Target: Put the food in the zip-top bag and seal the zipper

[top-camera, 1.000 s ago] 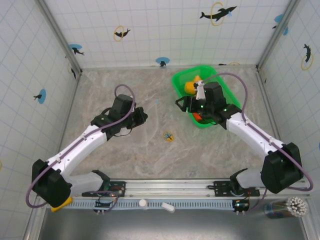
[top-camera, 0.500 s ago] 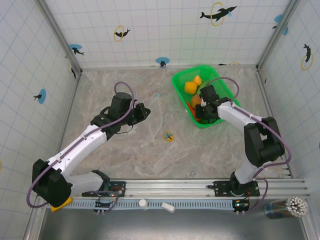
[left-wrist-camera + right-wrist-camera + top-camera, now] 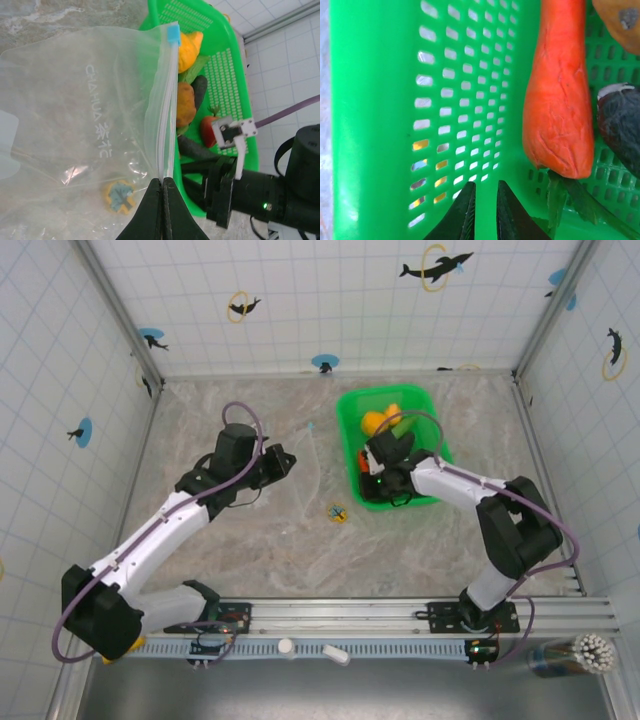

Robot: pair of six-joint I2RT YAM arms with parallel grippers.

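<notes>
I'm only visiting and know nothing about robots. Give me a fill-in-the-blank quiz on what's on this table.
1. The left gripper is shut on the clear plastic ____.
2. The basket is coloured ____.
3. Beside the right gripper, inside the basket, lies a long orange ____.
4. The small tab on the zipper is ____.
Missing words: bag; green; carrot; blue.
</notes>
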